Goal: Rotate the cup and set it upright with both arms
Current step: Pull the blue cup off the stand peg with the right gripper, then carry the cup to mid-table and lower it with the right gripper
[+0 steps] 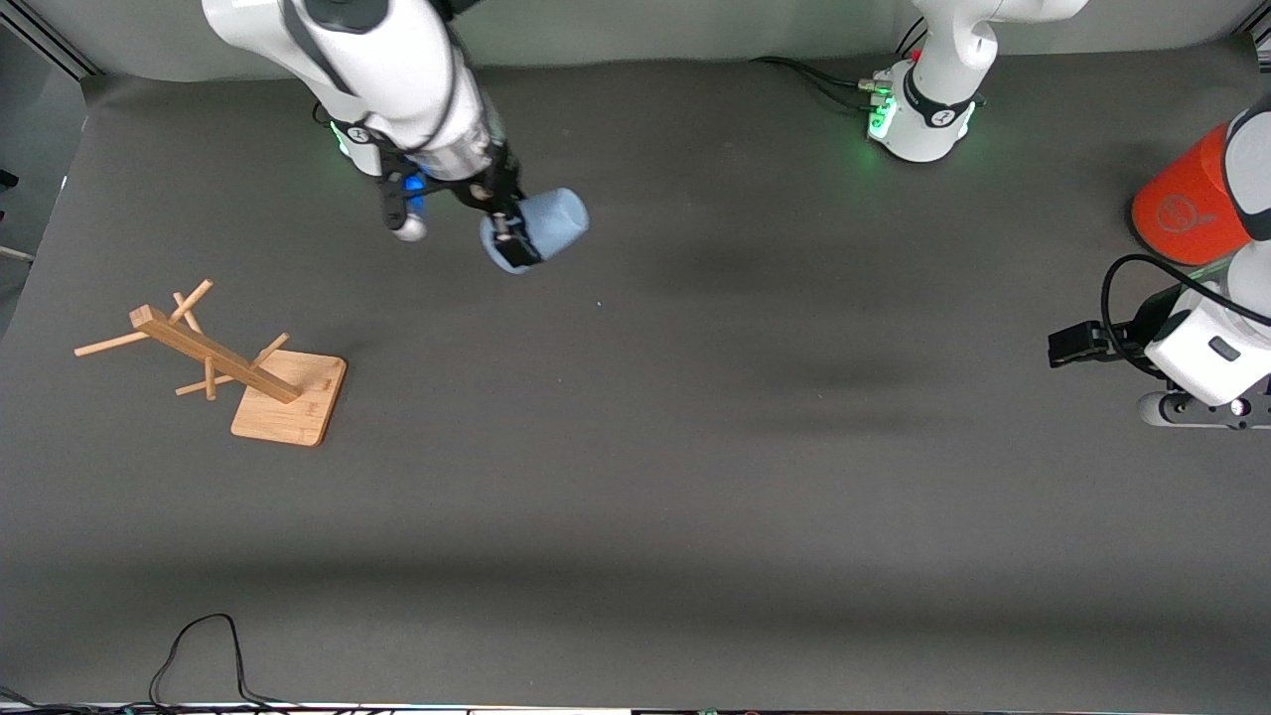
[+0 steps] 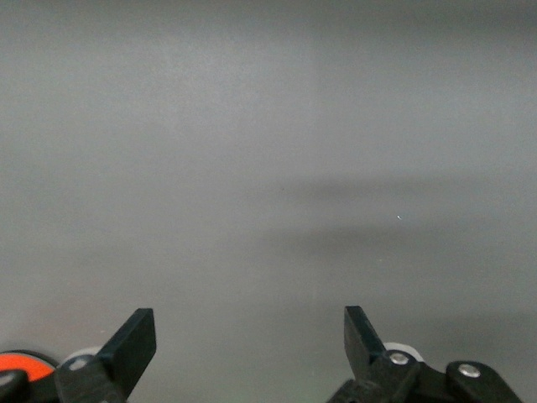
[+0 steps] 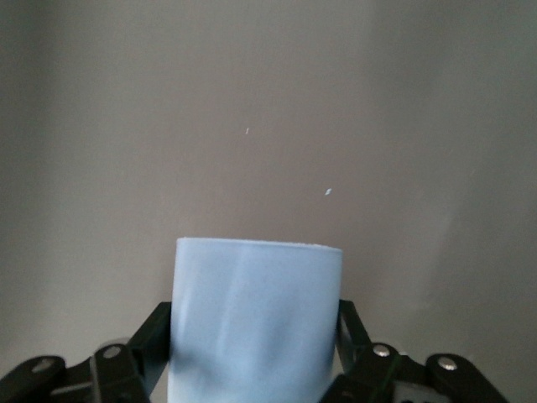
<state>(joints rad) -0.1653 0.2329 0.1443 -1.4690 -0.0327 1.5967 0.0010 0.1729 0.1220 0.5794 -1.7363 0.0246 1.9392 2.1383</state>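
At the right arm's end of the worktop (image 1: 635, 516) stands a wooden peg rack (image 1: 233, 367), a slanted post with side pegs on a square base, nearer the front camera than anything else.

Next comes the right hand (image 1: 511, 243), up in the air over the bare worktop in front of the right arm's base. Its fingers are closed on the cup (image 1: 541, 233), clamping it on two opposite sides; the right wrist view shows the pale-blue body (image 3: 256, 323) running straight out from between the fingers. The cup is off the surface and tipped over: its long axis lies roughly level, and its free end points toward the left arm's end of the worktop, not up. Which end is the mouth I cannot tell.

That direction is what the coming move seems to turn on. The cup lies well apart from the left hand (image 1: 1077, 343), which waits high above the worktop at its own end, spread wide and empty, as the left wrist view shows (image 2: 250, 340); a handover would need it to come to the cup's free end.

Beside the left arm stands an orange-red can (image 1: 1182, 214) bearing a round emblem, too small to read. No other writing shows.
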